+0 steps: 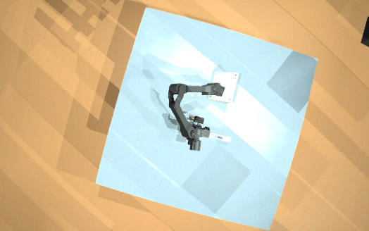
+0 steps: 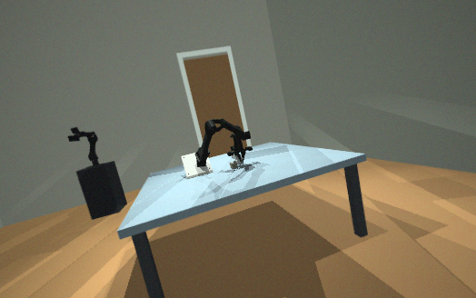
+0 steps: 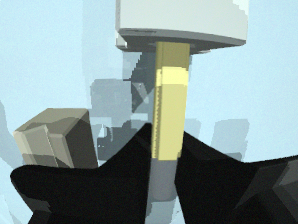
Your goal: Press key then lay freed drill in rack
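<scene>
A white housing (image 3: 182, 20) (image 1: 222, 138) lies on the table, with a small blue mark on top in the top view. The drill (image 3: 172, 110), a long yellow bar with a grey end, sticks out of the housing towards me. My gripper (image 3: 157, 128) is shut on the drill, with its black fingers on both sides of the bar. A beige-grey block (image 3: 77, 135) (image 1: 192, 117) with a groove, maybe the rack, stands left of the gripper in the wrist view. I cannot tell the key apart. The fingertips are hidden under the arm in the top view.
The arm's white base plate (image 1: 230, 84) (image 2: 191, 168) is on the light blue table (image 1: 148, 151) (image 2: 313, 156). A second arm (image 2: 93, 145) stands on a black pedestal (image 2: 102, 191) away from the table. Shadows cross the table top.
</scene>
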{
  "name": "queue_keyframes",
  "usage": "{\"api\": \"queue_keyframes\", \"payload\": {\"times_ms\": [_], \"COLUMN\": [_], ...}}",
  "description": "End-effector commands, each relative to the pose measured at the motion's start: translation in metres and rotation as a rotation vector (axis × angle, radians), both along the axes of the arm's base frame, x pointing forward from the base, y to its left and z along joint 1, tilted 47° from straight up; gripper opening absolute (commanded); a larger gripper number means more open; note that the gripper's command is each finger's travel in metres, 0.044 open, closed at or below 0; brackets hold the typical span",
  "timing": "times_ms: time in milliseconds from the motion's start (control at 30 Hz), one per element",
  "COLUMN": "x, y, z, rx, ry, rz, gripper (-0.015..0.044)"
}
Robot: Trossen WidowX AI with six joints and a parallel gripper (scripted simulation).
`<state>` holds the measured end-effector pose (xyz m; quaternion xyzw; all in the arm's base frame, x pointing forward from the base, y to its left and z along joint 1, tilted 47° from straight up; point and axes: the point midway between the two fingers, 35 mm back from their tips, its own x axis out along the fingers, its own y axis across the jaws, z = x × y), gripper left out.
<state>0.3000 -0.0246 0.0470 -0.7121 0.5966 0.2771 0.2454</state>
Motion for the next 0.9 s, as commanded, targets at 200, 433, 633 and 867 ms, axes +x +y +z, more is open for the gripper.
{"api": "queue_keyframes", "payload": {"times_ms": [200,433,633,867], "x": [0.001,0.002,0.002,0.004], "y": [-0.005,-0.009,-0.013,-0.02], "z": [0.006,0.012,0.018,0.027], "rx": [-0.001,-0.001,-0.001,-0.002], "ry": [0.001,0.001,0.001,0.001], "rz": [0.003,0.003,0.003,0.003], "gripper": [0.0,0.0,0.0,0.0]}}
